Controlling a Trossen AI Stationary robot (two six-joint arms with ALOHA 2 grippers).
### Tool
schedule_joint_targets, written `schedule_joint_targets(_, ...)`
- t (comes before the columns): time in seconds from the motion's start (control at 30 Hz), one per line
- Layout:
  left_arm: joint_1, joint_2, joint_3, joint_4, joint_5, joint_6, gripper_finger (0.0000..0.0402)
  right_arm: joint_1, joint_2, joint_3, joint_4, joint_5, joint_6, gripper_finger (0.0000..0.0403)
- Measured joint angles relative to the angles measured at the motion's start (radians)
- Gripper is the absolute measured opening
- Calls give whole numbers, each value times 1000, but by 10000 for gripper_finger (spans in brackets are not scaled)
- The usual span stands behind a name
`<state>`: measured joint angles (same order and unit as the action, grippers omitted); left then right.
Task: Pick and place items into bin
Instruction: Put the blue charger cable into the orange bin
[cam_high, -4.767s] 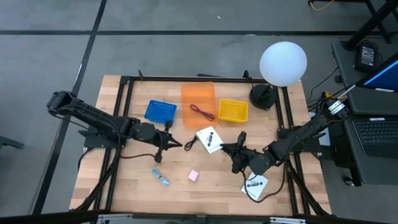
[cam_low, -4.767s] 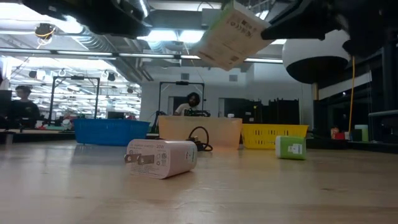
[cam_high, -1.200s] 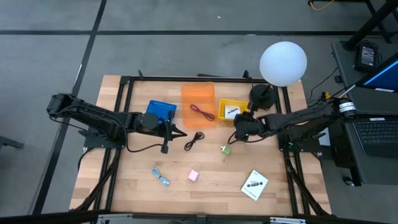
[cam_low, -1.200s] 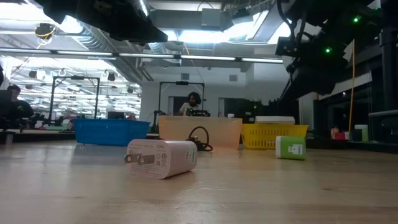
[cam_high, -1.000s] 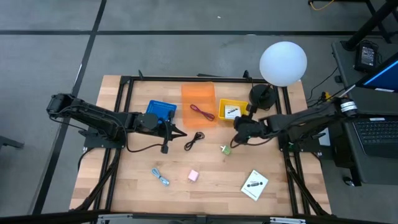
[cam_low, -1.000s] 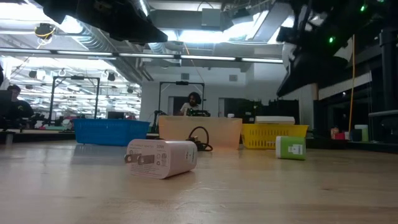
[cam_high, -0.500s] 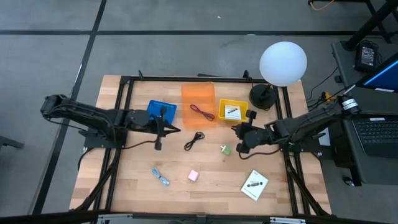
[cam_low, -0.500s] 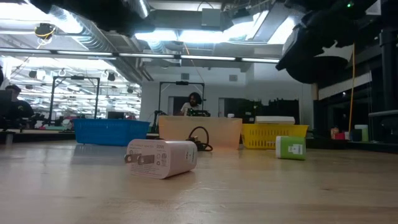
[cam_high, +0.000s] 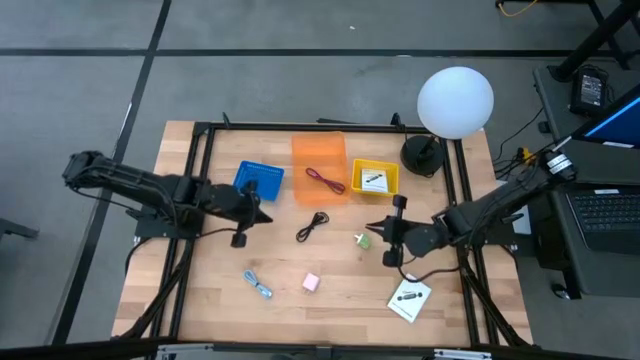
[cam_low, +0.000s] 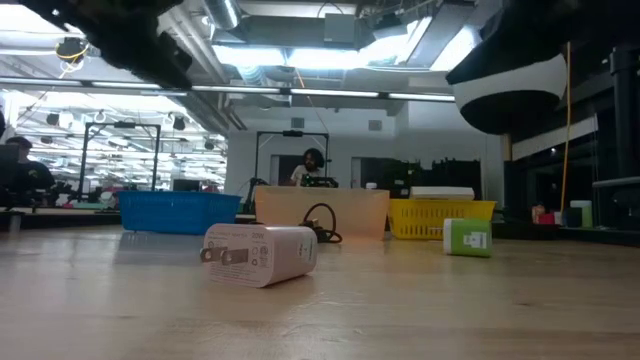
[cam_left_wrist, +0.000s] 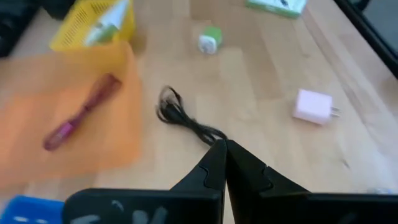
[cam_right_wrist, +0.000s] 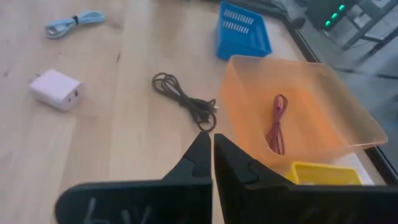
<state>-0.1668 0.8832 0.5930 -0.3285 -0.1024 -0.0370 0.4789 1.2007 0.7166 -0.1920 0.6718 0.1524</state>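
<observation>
Wooden table (cam_high: 330, 300) edge by white card (cam_high: 409, 298); both grippers' fingers closed, empty

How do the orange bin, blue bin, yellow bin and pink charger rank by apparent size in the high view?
Largest to smallest, all lying flat on the table under the overhead camera:
1. orange bin
2. blue bin and yellow bin, too alike to separate
3. pink charger, clearly the smallest

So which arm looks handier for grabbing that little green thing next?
Probably the right: its gripper sits close beside the green piece, fingers shut. The left gripper is farther off, past the black cable.
</observation>
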Motion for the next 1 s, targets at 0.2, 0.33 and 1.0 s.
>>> schedule_joint_targets(0.2, -84, 0, 0, -13, 41, -31, 3, 3, 0, -87, 200, 15, -3, 4)
schedule_joint_targets(0.33, -145, 5, 0, -14, 103, -37, 3, 3, 0, -128, 252, 15, -5, 5)
schedule_joint_targets(1.0, -415, 294, 150, -70, -177, -328, 2, 3, 0, -153, 316, 15, -26, 5)
